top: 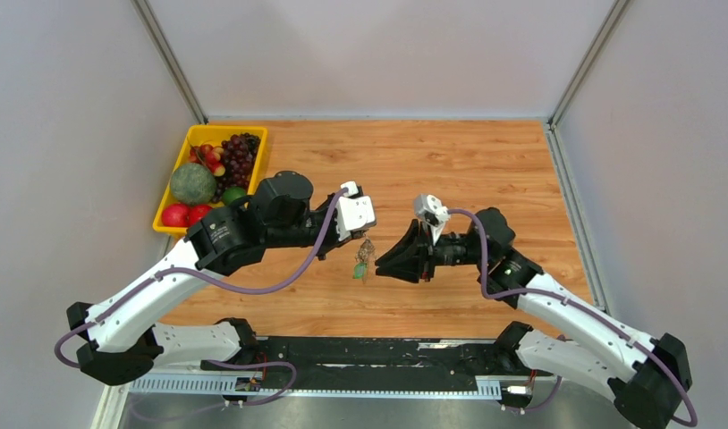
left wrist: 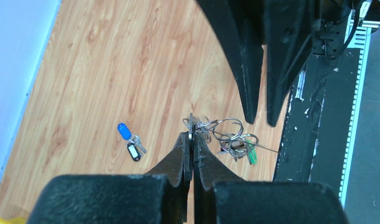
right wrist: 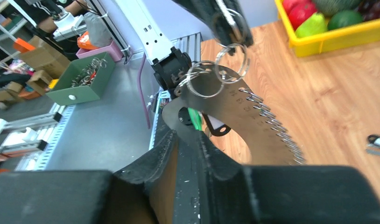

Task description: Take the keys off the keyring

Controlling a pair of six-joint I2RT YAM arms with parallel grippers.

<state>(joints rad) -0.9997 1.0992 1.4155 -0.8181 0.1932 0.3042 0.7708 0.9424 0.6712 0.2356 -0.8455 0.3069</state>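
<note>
My left gripper (top: pixel 365 234) (left wrist: pixel 192 135) is shut on one ring of the keyring (left wrist: pixel 230 136), a cluster of silvery loops hanging above the wood. A green tag (left wrist: pixel 251 156) (top: pixel 359 270) dangles from the cluster. In the right wrist view the rings (right wrist: pixel 211 77) hang with a black-and-white key (right wrist: pixel 218 126) and a flat grey toothed piece (right wrist: pixel 244 116). My right gripper (top: pixel 381 264) (right wrist: pixel 187 135) points at the cluster from the right. Its fingertips (left wrist: pixel 251 116) stand a little apart just beside the rings, with nothing between them. A blue key (left wrist: pixel 124 130) and another black-and-white key (left wrist: pixel 133 151) lie loose on the table.
A yellow tray (top: pixel 226 130) (right wrist: pixel 328 39) of fruit stands at the table's back left. A black strip (top: pixel 369 353) runs along the near edge between the arm bases. Off the table, a green box (right wrist: pixel 80 81) holds more rings.
</note>
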